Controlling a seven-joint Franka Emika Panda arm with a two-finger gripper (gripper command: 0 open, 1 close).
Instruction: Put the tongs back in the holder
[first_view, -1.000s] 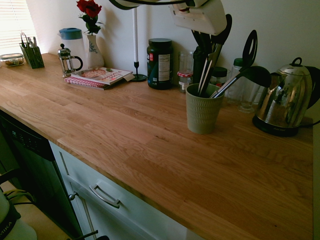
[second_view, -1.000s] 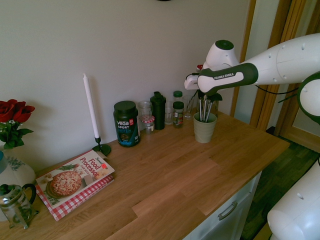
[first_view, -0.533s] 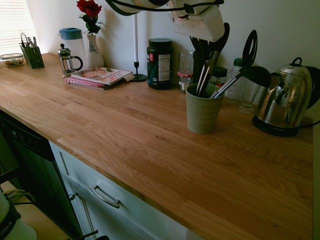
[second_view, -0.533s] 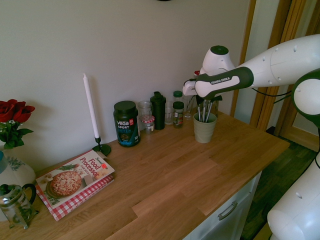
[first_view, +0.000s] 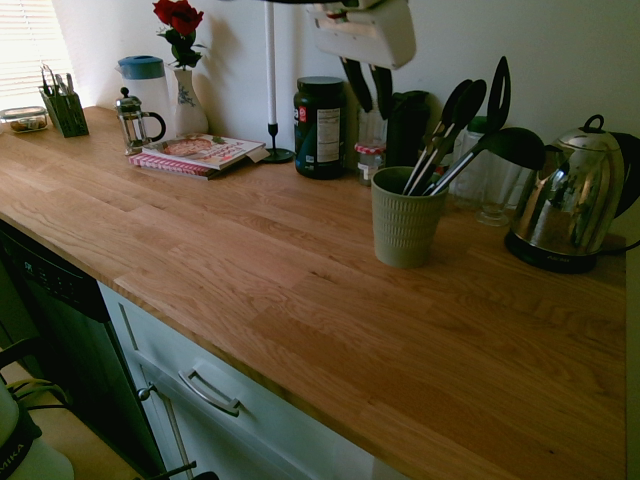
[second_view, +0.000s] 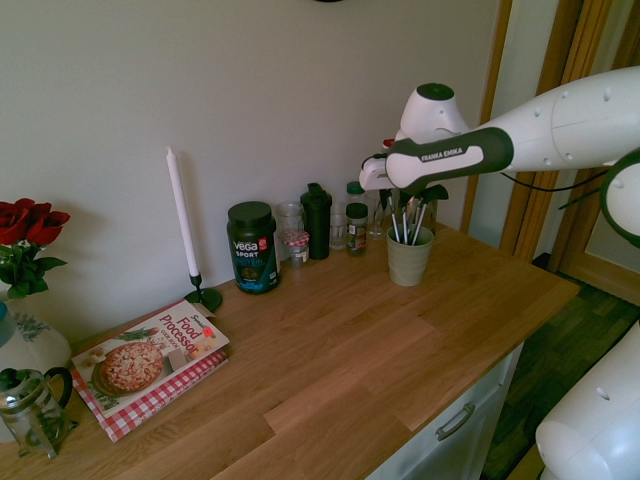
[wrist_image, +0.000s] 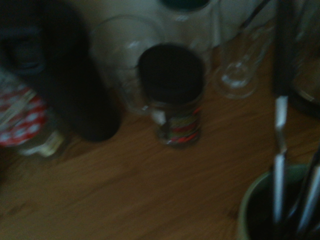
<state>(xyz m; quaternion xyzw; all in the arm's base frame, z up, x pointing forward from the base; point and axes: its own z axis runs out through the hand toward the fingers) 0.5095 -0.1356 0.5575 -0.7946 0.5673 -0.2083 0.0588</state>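
Observation:
The tongs (first_view: 432, 148) stand in the holder (first_view: 404, 222), a ribbed sage-green cup, with their silvery arms leaning right and the black tips up. My gripper (first_view: 368, 88) hangs above and to the left of the cup, open, with nothing between its dark fingers (first_view: 355, 84). From the other side, the gripper (second_view: 384, 198) sits just left of the tongs (second_view: 404, 224) and above the holder (second_view: 410, 258). In the wrist view, the holder's rim (wrist_image: 247, 202) and the tongs' arms (wrist_image: 279, 165) show at the lower right.
A black ladle (first_view: 512, 146) and a slotted spatula (first_view: 498, 92) share the cup. A steel kettle (first_view: 568, 200) stands to its right. Jars, a dark shaker (first_view: 408, 120) and a protein tub (first_view: 320, 126) line the wall behind. A cookbook (first_view: 195, 152) and candle (first_view: 270, 80) are further left.
The gripper opened and let go of the tongs, then rose and moved left away from the cup. The tongs tipped over to lean right inside the holder.

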